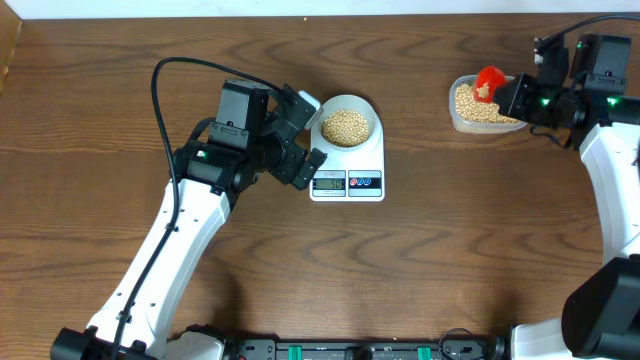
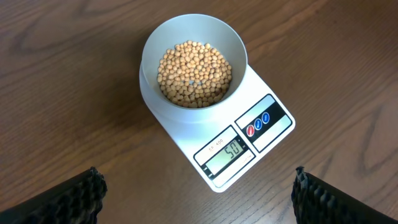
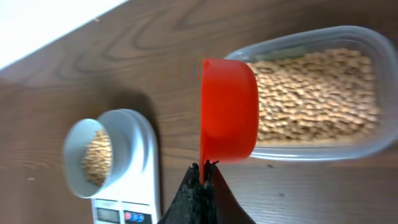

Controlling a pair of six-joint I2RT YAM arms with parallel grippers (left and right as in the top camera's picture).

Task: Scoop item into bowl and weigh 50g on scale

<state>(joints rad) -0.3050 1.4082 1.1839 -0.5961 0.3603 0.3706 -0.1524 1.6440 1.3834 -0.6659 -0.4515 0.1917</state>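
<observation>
The flat white rectangular digital scale (image 2: 261, 134) is sitting on the dark wooden table (image 2: 62, 74). The small round pale grey-white bowl (image 2: 155, 43) is standing on its platform, behind the grey display (image 2: 225, 152), which is reading 50. The small round tan-yellow beans (image 2: 194, 76) are lying in the bowl, covering its floor. The left gripper (image 2: 198, 198) is hovering just beside the scale's left edge with its jaws spread wide. Its two black ridged fingertips (image 2: 81, 196) are showing at the lower corners of the left wrist view, touching nothing.

Well apart, toward the table's far right, the clear rounded-rectangular plastic tub (image 3: 323, 146) is holding a deep layer of the same beans. The right gripper (image 3: 202, 177) is pressing its jaws together on the thin handle of a red plastic scoop (image 3: 228, 112) — it is holding the scoop turned on its side above the end of the tub nearest the scale. The cup's outside is facing the wrist camera, but the overhead view shows a few beans lying inside it.
</observation>
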